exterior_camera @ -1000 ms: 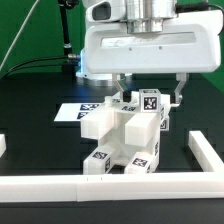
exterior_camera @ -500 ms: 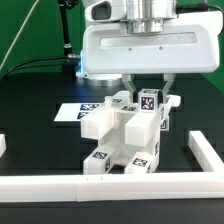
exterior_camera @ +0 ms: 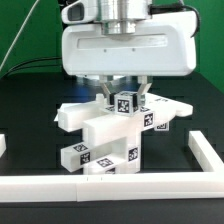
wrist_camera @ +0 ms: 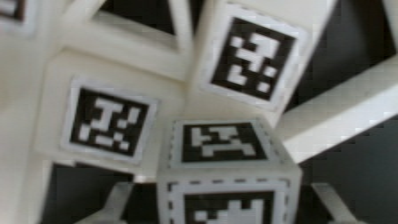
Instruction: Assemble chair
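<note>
A border rail (exterior_camera: 40, 186) runs along the table's near edge, low and below the gripper (exterior_camera: 123, 97). Directly beneath the gripper stands the chair (exterior_camera: 105, 135), its white blocks joined and tilted. The gripper's fingers are pinched narrowly on the chair's topmost tagged block. The wrist view shows mostly tagged white blocks, close and blurred.

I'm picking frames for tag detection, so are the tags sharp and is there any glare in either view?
Exterior view: the chair is evenly lit, its white faces bright with little detail; the tags are small but readable. Wrist view: the tags fill the frame, soft and slightly blurred, skewed by the close angle; no glare spots.
</note>
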Robot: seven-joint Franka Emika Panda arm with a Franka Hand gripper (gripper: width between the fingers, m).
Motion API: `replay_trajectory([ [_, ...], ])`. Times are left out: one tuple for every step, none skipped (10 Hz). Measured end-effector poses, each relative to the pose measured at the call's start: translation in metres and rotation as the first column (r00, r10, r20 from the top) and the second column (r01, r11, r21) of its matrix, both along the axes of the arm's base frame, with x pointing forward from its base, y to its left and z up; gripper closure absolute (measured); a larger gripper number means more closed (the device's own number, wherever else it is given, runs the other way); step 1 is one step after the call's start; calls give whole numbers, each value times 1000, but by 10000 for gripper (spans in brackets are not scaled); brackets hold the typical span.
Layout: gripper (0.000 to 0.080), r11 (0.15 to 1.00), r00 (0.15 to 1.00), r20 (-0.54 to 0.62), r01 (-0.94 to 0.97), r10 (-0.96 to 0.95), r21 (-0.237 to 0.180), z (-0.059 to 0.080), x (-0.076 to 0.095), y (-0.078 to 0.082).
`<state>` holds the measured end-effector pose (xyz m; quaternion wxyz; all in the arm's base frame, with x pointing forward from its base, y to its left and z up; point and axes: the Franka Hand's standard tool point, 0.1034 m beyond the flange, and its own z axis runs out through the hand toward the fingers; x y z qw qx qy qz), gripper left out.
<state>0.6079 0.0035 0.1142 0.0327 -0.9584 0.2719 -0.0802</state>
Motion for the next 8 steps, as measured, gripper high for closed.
replay_trajectory([
  [515, 1000, 1000, 8, 20, -20, -2, 1, 7, -11],
  [515, 997, 997, 10, 74, -74, 7, 0, 9, -14],
  [515, 992, 992, 11, 128, -128, 22, 0, 9, -14],
  [515, 972, 973, 6, 230, -231, 42, 0, 9, -11],
  [515, 954, 956, -1, 294, -295, 56, 0, 9, -12],
  [515, 917, 921, -15, 390, -390, 80, 0, 8, -13],
  [515, 866, 872, -37, 490, -489, 98, 0, 7, -12],
  [515, 826, 833, -49, 553, -551, 110, 0, 7, -12],
])
